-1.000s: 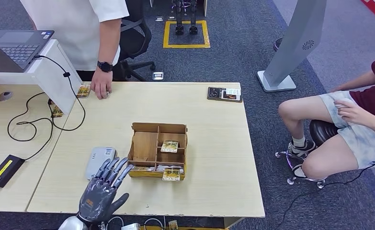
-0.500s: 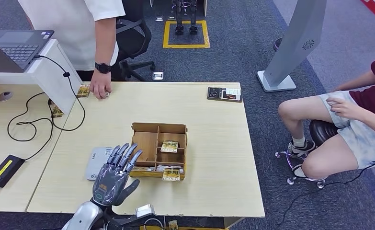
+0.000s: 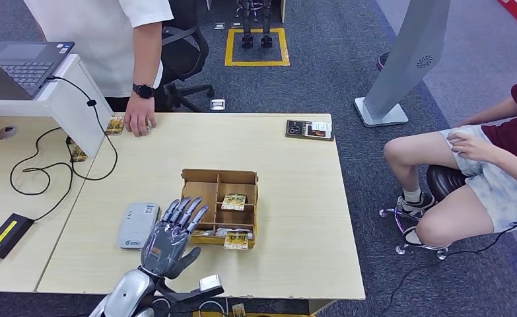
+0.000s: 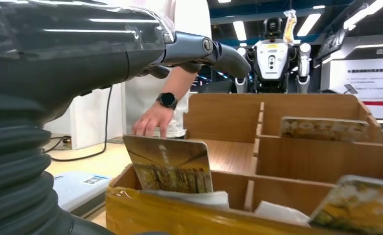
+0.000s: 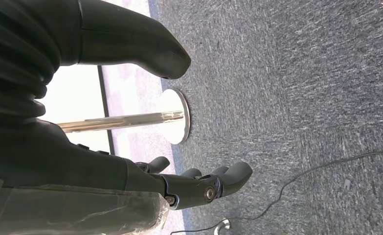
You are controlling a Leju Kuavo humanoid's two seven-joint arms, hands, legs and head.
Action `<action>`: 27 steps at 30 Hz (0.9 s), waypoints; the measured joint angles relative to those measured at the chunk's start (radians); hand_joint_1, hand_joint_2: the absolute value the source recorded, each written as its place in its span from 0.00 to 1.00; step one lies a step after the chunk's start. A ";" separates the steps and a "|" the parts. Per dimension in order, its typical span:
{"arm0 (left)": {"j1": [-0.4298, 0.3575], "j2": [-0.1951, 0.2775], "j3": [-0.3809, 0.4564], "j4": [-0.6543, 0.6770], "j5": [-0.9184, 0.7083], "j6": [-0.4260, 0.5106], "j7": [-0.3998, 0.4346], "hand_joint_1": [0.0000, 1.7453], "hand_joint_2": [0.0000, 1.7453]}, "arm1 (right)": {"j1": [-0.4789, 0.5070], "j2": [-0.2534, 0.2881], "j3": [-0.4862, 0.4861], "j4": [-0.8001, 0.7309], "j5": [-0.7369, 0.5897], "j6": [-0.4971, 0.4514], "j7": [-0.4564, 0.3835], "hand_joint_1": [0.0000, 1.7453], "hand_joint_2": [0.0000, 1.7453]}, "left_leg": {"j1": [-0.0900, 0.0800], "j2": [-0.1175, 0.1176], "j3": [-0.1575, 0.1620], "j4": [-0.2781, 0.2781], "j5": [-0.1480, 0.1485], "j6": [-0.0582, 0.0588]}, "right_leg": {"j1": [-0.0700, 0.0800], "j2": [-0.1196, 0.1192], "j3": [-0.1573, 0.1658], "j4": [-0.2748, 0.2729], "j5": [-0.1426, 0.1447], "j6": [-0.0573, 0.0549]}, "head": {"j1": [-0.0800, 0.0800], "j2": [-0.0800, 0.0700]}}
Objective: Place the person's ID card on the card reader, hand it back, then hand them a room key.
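My left robot hand [image 3: 170,236] hovers over the near part of the bench [image 3: 295,198], fingers spread and holding nothing. Its fingertips overlap the near-left corner of the wooden card box [image 3: 218,206]. From the left wrist view I look over the box's front wall [image 4: 189,215], taped in yellow. A room key card [image 4: 168,164] stands upright in the front compartment, leaning slightly, its top edge above the wall. More cards sit in the other compartments [image 4: 322,128]; in the head view one stands upright in a middle section [image 3: 234,201] and one leans against the front [image 3: 235,242].

The grey card reader [image 3: 137,224] lies flat just beside my left robot hand, near the box but apart from it. The bench between box and far edge is bare wood. The person's hand [image 3: 138,121] rests at the far-left edge, over what may be the ID card; I cannot tell. A small card [image 3: 115,125] lies just beside it. A dark device [image 3: 309,129] sits at the far-right corner, well apart.

My right robot hand [image 5: 179,147] hangs over the carpet floor [image 5: 297,73], fingers apart and loosely curved, gripping nothing.
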 joint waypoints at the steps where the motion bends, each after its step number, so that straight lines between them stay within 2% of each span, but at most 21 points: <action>1: -0.006 -0.001 -0.006 0.007 0.000 -0.006 0.001 0.25 1.00 | 0.000 0.000 0.001 0.000 0.000 0.001 0.000 0.00 1.00 | 0.000 0.000 0.000 0.000 0.000 0.000 | 0.000 0.000 0.000 0.000 0.000 0.000 | 0.000 0.000; 4: -0.023 -0.005 -0.021 0.024 0.004 -0.021 0.010 0.97 1.00 | -0.002 0.000 0.004 -0.001 0.000 0.006 -0.002 0.00 1.00 | 0.000 0.000 0.000 0.000 0.000 0.000 | 0.000 0.000 0.000 0.000 0.000 0.000 | 0.000 0.000; 5: -0.027 -0.006 -0.024 0.028 0.007 -0.024 0.014 1.00 1.00 | -0.002 0.000 0.005 -0.002 0.000 0.007 -0.002 0.00 1.00 | 0.000 0.000 0.000 0.000 0.000 0.000 | 0.000 0.000 0.000 0.000 0.000 0.000 | 0.000 0.000; 27: -0.036 -0.021 -0.031 0.047 0.026 -0.014 0.053 1.00 1.00 | -0.002 0.000 0.021 -0.004 -0.002 -0.001 0.002 0.00 1.00 | 0.000 0.000 0.000 0.000 0.000 0.000 | 0.000 0.000 0.000 0.000 0.000 0.000 | 0.000 0.000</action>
